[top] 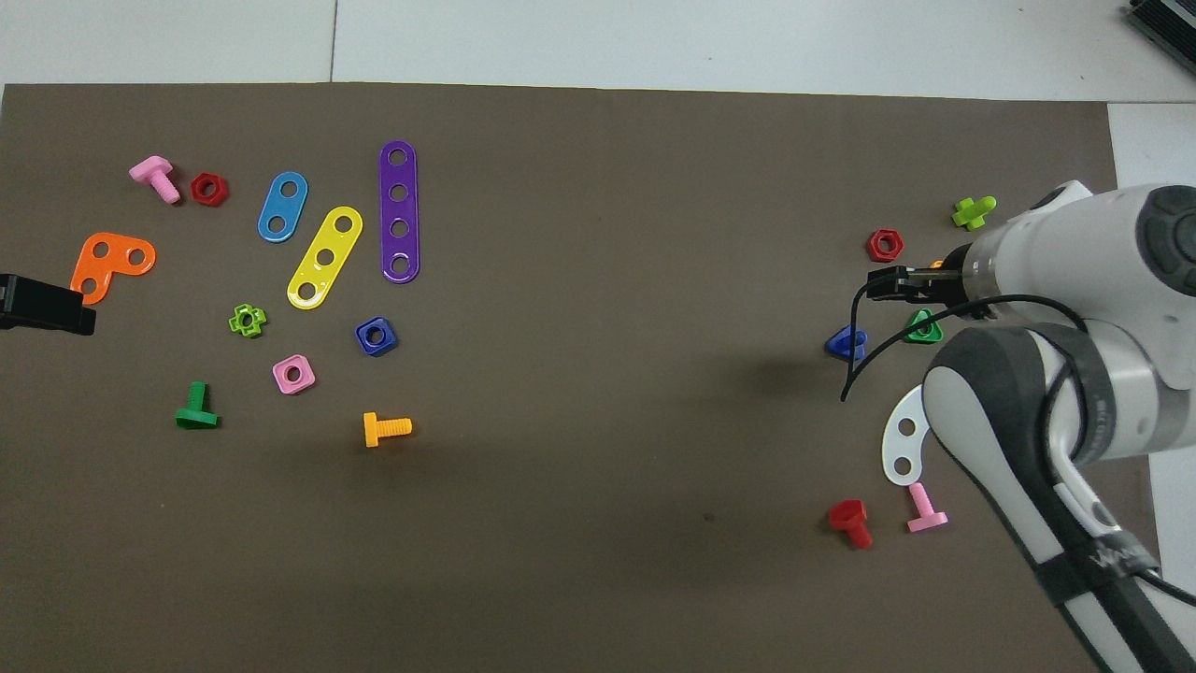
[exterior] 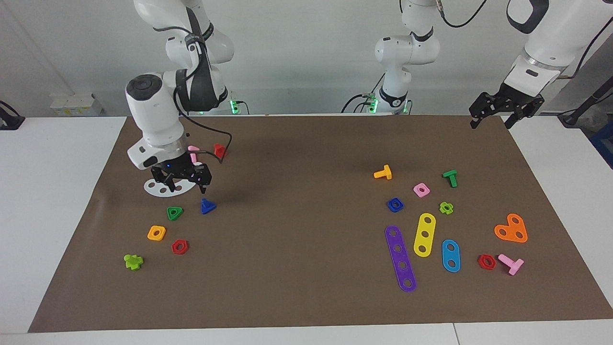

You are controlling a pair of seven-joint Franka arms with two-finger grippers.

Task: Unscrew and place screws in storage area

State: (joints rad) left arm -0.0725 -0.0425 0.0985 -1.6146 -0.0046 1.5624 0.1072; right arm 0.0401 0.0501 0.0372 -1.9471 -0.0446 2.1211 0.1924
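1. Right end effector (exterior: pixel 182 178) hangs near the green nut, fingers spread, holding nothing.
2. The blue screw (exterior: pixel 207 206) lies on the worktop (exterior: pixel 306 297) just at its five o'clock in the facing view, stem axis unclear, beside the green nut (exterior: pixel 175 212); open room toward the table's middle.
3. Left end effector (exterior: pixel 498 112) waits, spread, well apart.
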